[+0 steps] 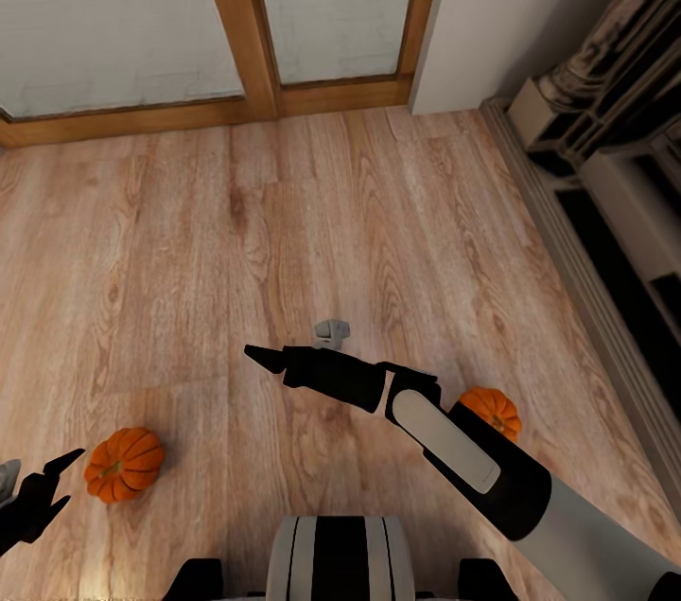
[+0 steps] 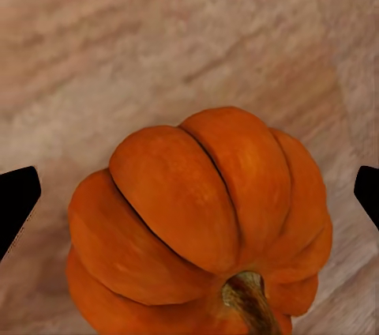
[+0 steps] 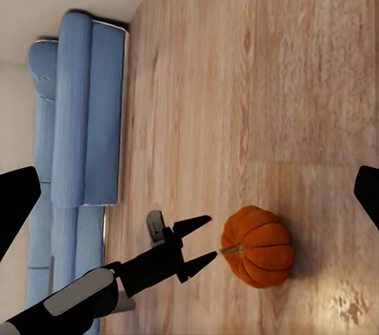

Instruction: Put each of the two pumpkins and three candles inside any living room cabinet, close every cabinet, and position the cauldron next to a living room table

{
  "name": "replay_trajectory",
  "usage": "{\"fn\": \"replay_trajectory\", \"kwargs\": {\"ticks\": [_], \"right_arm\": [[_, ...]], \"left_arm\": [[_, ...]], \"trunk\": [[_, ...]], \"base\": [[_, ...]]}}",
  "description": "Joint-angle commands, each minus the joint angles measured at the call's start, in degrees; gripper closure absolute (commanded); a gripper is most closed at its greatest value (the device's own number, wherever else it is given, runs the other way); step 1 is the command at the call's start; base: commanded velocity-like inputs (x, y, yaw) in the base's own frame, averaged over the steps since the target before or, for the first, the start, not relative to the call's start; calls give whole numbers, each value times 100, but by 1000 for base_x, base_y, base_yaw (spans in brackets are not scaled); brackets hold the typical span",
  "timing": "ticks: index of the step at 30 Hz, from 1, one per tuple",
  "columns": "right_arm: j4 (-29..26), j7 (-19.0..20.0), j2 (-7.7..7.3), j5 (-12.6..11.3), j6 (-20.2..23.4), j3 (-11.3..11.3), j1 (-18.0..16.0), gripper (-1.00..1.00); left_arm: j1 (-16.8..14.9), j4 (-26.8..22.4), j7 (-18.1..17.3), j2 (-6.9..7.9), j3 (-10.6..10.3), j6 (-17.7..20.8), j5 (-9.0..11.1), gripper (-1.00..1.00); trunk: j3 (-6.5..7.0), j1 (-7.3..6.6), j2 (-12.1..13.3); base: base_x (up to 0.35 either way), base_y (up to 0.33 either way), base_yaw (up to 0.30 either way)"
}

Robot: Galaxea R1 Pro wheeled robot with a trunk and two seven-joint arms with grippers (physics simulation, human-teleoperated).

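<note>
Now the left pincer (image 1: 52,487) hung spread just beside the near pumpkin (image 1: 124,464) on the floor (image 1: 284,232). That round pumpkin could have rolled off if one finger had nudged it first. The right pincer (image 1: 260,355) was spread too.

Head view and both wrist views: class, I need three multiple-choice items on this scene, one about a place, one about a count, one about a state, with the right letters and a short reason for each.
1. Where does the round orange ribbed pumpkin nearest the left gripper lie?
A on the wooden floor
B on a sofa
C in a drawer

2. How many orange pumpkins does the head view show?
A one
B two
C four

3. How do the left gripper's jaws stand?
A shut on the pumpkin
B open, not touching it
C shut on nothing

Answers:
1 A, the pumpkin rests on the wooden floor.
2 B, a second pumpkin lies beside the right arm.
3 B, the left gripper has its jaws spread beside the pumpkin.
</note>
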Motion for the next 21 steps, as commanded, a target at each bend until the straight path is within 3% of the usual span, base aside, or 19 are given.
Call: {"fn": "replay_trajectory", "kwargs": {"ticks": [1,7,11,18,21], "right_arm": [[-9,-49,-3,-60,1,8,-5,-100],[-9,-49,-3,-60,1,8,-5,-100],[-9,-49,-3,-61,1,8,-5,-100],[-9,-49,-3,-64,1,2,-5,-100],[-11,-49,-3,-70,1,0,-5,-100]], "left_arm": [[-3,3,-3,-1,19,48,29,-100],[-3,3,-3,-2,19,47,23,-100],[-3,3,-3,-2,19,42,16,-100],[-3,3,-3,-10,-26,32,-7,-100],[-3,3,-15,-18,-44,30,-17,-100]], "trunk": [[-26,1,-3],[-159,17,-11],[-159,17,-11],[-314,35,-20],[-314,35,-20]], "base": [[0,0,0],[0,0,0],[0,0,0],[0,0,0],[0,0,0]]}}
